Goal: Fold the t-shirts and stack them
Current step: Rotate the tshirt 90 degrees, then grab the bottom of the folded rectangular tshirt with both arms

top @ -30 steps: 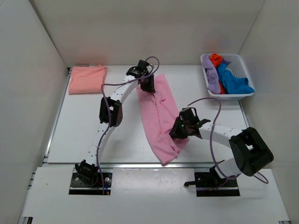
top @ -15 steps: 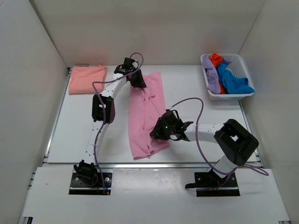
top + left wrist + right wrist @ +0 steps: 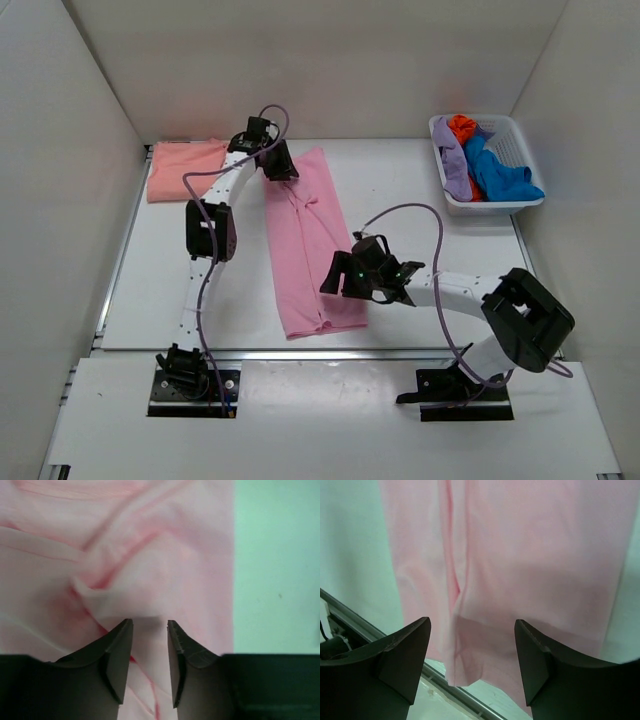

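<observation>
Our left hand (image 3: 150, 625) has its fingers close together with a narrow gap, and cloth bunches at the tips; we cannot tell if it is clamped. It sits at the far end of the light pink shirt (image 3: 305, 250). Our right hand (image 3: 472, 625) is wide apart above the near end. This shirt lies as a long strip in the middle of the counter (image 3: 420, 200), so we judge its cross folds remain. The salmon shirt (image 3: 185, 170) lies folded in the far left corner; stacking is not yet done.
</observation>
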Action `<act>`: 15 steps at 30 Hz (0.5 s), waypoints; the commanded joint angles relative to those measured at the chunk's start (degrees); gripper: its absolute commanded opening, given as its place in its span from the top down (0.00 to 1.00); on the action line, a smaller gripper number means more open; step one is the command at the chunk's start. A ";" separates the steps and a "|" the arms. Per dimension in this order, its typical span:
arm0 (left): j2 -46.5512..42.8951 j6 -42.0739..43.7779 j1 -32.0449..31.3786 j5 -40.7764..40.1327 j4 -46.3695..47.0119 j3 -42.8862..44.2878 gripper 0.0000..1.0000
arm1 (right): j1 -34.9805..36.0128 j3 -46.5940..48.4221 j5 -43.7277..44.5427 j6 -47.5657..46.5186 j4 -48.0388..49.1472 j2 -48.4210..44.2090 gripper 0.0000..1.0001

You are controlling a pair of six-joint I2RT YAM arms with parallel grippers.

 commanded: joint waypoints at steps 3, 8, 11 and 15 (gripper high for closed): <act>-19.80 3.62 -3.50 4.78 -4.05 -5.66 0.49 | -1.37 4.05 -2.27 -13.93 -5.19 -4.13 0.33; -44.37 5.21 -5.96 4.53 1.37 -40.06 0.51 | -9.89 3.95 -14.13 -17.61 -11.75 -6.86 0.40; -57.39 4.86 -8.77 1.37 3.05 -57.31 0.48 | -11.30 1.34 -14.76 -18.07 -16.97 -9.13 0.39; -71.90 4.86 -14.12 -2.33 3.84 -75.10 0.39 | -13.15 -3.16 -17.22 -15.78 -16.97 -13.79 0.37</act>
